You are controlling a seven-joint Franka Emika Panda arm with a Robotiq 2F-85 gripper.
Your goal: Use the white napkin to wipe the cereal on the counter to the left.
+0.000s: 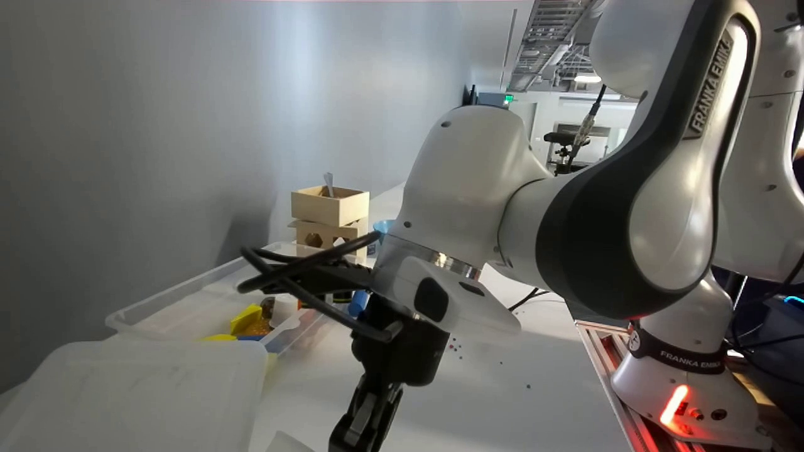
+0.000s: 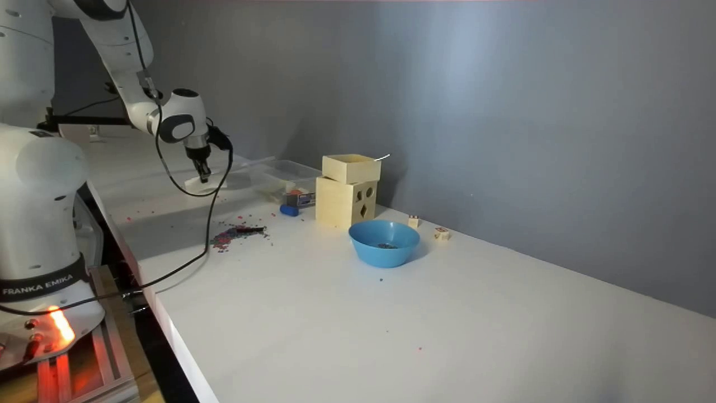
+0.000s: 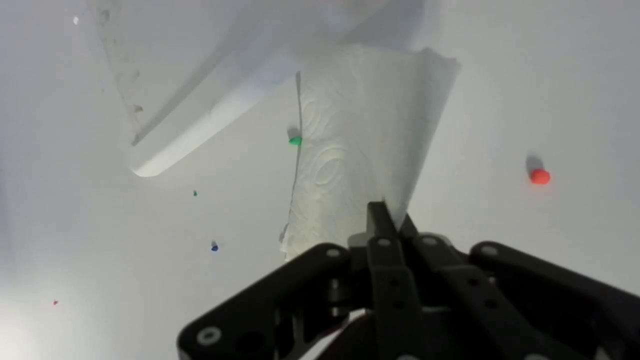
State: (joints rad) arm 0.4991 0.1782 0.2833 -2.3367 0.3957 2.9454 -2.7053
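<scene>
My gripper [image 3: 397, 220] is shut on the white napkin [image 3: 340, 160], pinching a raised fold near its right side in the wrist view. The napkin's left part lies on or close above the counter [image 2: 313, 330], with a green bit at its edge. In an exterior view the gripper [image 2: 206, 178] points down at the far end, the napkin [image 2: 193, 184] beneath its tips. The cereal [image 2: 226, 236], a dark red and purple cluster with strays, lies nearer the camera, apart from the napkin. Only a corner of the napkin [image 1: 286, 442] shows beside the fingers at the frame's bottom edge.
A white bin lid [image 1: 144, 395] and a clear bin [image 1: 188, 295] with toys stand along the wall. Stacked wooden boxes [image 2: 347, 196], a blue bowl [image 2: 386, 252] and a blue cylinder [image 2: 289, 210] stand farther along. A dark stick-like object [image 2: 249, 229] lies in the cereal. A cable [image 2: 207, 224] hangs from the arm.
</scene>
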